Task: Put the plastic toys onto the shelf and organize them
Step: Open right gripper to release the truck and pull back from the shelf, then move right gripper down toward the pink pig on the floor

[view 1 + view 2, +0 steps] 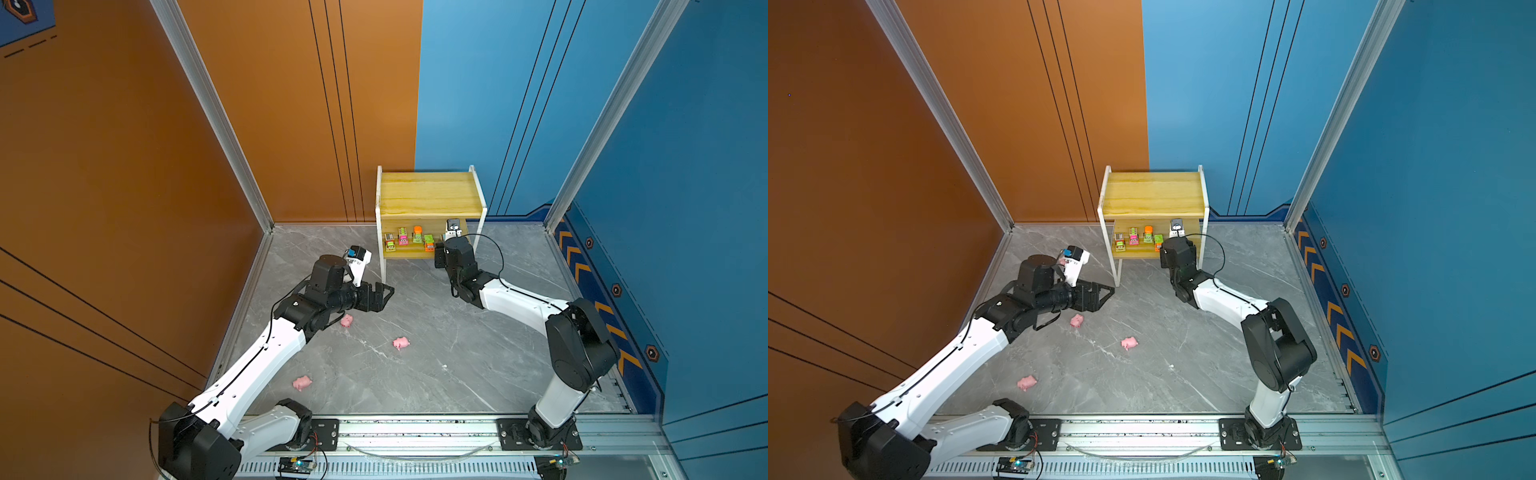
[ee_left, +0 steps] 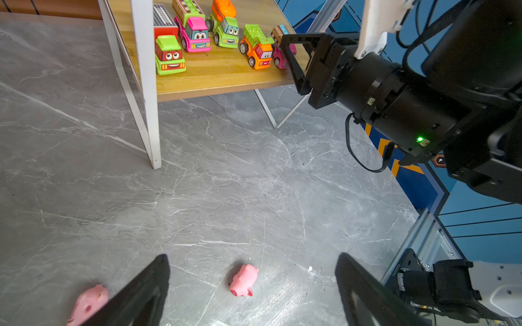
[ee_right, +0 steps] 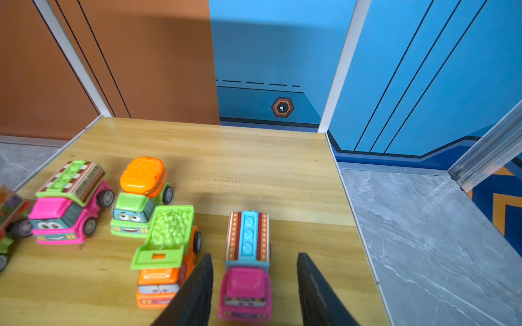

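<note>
Grey marble-patterned surface [image 1: 415,374] inside orange and blue walls. Right pincer [image 3: 254,288] spread, straddling pink truck with blue-striped load [image 3: 245,271] on pale wooden shelf [image 3: 254,175]. Left pincer [image 2: 251,293] spread above rounded pink pig [image 2: 243,280].

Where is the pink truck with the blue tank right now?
In the right wrist view, the pink truck stands on the shelf's lower board, between the open right pincer's jaws, beside the orange dump truck.

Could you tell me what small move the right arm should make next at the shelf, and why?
Probably draw the right gripper straight back off the lower board. Its jaws stand apart on either side of the pink truck, with gaps showing, and the truck sits on its wheels beside the orange truck. Three pigs, such as this one, lie on the floor waiting.
</note>
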Robot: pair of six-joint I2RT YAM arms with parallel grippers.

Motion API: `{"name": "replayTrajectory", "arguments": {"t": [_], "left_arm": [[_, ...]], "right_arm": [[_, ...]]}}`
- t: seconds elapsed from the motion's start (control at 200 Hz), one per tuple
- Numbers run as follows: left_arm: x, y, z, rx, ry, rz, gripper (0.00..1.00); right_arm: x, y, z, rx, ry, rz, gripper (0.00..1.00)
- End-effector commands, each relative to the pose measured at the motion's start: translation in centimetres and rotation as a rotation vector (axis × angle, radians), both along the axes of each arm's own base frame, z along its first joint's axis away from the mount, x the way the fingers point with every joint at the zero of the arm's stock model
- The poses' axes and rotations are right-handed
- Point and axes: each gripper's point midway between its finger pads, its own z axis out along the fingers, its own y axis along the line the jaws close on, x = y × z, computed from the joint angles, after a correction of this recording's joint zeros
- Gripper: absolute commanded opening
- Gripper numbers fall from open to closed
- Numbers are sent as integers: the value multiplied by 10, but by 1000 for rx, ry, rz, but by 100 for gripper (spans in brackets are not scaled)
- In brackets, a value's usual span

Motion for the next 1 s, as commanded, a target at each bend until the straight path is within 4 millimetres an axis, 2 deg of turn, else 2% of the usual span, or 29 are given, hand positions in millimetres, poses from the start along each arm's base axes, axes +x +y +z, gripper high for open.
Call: {"name": "replayTrajectory", "arguments": {"t": [0.0,0.085,0.185,0.335,0.37,0.455,0.521,0.656,0.766,0.881,0.996], "left_arm": [[-3,-4,-6,-9,16,-18,93],[-3,-3,-6,-4,13,-15,93],[-1,-1,-6,3,10,-6,93],[5,6,-9,12,15,24,93],[7,9,-11,16,19,35,93],[13,17,-14,26,22,69,94],[17,24,-18,42,23,99,95],[25,43,-31,121,39,178,99],[29,58,-45,200,69,244,100],[30,65,-56,249,119,288,100],[25,69,-68,276,179,310,99]], "right_arm": [[-13,-4,19,16,-36,-5,52],[-24,-3,21,16,-29,15,55],[-46,1,22,19,-25,49,60],[-92,5,19,9,-18,91,67],[-109,18,16,4,-7,138,69],[-139,25,11,-2,18,178,73],[-161,35,-1,28,59,244,76],[-201,62,-37,48,168,400,80],[-228,82,-63,34,248,522,81],[-244,92,-93,31,348,596,79],[-253,95,-114,16,407,627,76]]}}
